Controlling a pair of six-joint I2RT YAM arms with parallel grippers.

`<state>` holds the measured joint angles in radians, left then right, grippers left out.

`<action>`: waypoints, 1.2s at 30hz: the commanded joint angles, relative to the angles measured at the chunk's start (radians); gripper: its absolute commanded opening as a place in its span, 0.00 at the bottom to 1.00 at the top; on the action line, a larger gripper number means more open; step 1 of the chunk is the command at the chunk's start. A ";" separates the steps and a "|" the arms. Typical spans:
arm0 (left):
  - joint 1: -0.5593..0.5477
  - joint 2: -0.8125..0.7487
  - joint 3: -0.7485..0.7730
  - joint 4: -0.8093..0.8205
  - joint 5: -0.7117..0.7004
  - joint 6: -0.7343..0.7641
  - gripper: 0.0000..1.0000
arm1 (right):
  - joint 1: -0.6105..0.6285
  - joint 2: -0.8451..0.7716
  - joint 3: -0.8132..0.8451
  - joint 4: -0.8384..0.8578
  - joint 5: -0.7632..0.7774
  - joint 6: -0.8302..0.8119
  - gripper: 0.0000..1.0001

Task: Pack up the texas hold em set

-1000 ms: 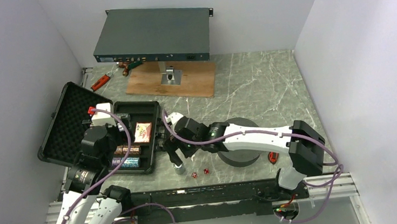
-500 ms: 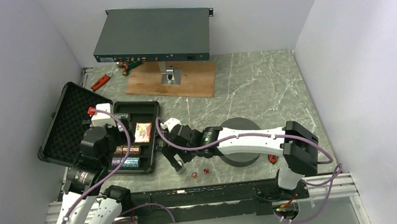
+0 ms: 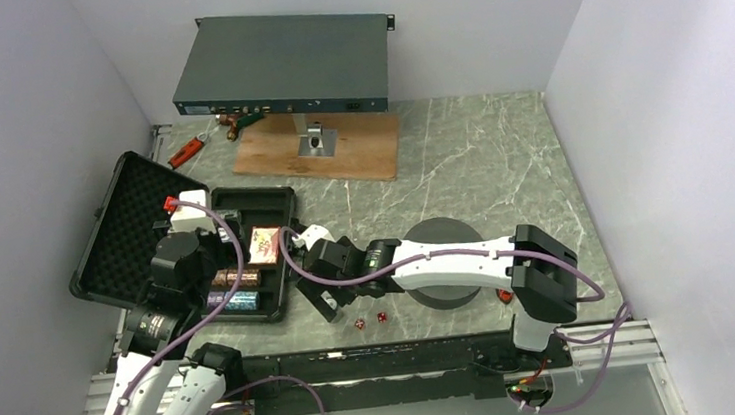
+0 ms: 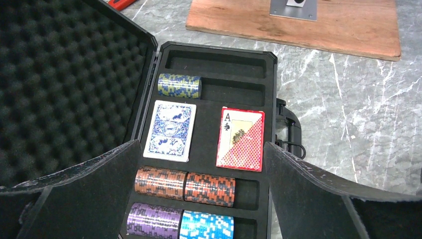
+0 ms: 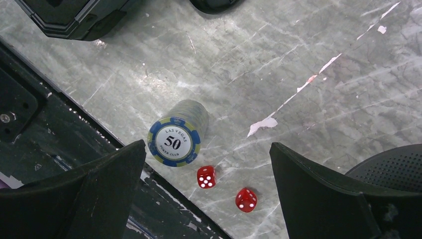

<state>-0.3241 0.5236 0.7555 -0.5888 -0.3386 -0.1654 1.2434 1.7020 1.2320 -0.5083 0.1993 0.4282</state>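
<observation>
The black briefcase lies open at the left, with its foam lid (image 3: pixel 115 240) and its tray (image 3: pixel 278 200). In the left wrist view the tray (image 4: pixel 219 92) holds a green chip stack (image 4: pixel 179 85), a blue deck (image 4: pixel 170 130), a red deck (image 4: pixel 241 138), and orange (image 4: pixel 184 185), purple (image 4: pixel 153 221) and light blue (image 4: pixel 206 226) chip stacks. My left gripper (image 4: pixel 201 147) hovers open above them, also in the top view (image 3: pixel 202 257). My right gripper (image 5: pixel 209 164) is open above a standing "50" chip stack (image 5: pixel 174 140) and two red dice (image 5: pixel 206 177) (image 5: pixel 246 199), right of the case (image 3: pixel 324 304).
A dark grey perforated disc (image 3: pixel 444 261) lies under the right forearm, with a small red object (image 3: pixel 505 293) beside it. A grey rack-mount box (image 3: pixel 281 66) stands on a wooden board (image 3: pixel 349 154) at the back. The black base rail (image 5: pixel 30 129) runs close to the chip stack.
My right gripper has come down a little and turned slightly, staying over the chip stack and dice. The left arm has not moved.
</observation>
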 commanded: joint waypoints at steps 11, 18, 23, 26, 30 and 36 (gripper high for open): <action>0.007 -0.013 -0.004 0.025 -0.002 0.019 1.00 | 0.023 0.063 0.100 -0.024 -0.043 -0.021 1.00; 0.007 -0.023 -0.005 0.022 -0.008 0.017 1.00 | 0.026 0.096 0.106 -0.027 -0.054 -0.032 0.91; 0.007 -0.026 -0.005 0.021 -0.014 0.016 1.00 | 0.027 0.115 0.106 -0.025 -0.058 -0.034 0.80; 0.007 -0.027 -0.005 0.021 -0.013 0.017 1.00 | 0.027 0.127 0.108 -0.025 -0.054 -0.041 0.72; 0.007 -0.026 -0.005 0.020 -0.014 0.017 1.00 | 0.027 0.138 0.121 -0.034 -0.052 -0.048 0.64; 0.007 -0.026 -0.006 0.019 -0.015 0.018 1.00 | 0.026 0.140 0.124 -0.033 -0.052 -0.059 0.51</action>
<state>-0.3237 0.5056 0.7555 -0.5888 -0.3393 -0.1585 1.2652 1.8400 1.3140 -0.5301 0.1448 0.3901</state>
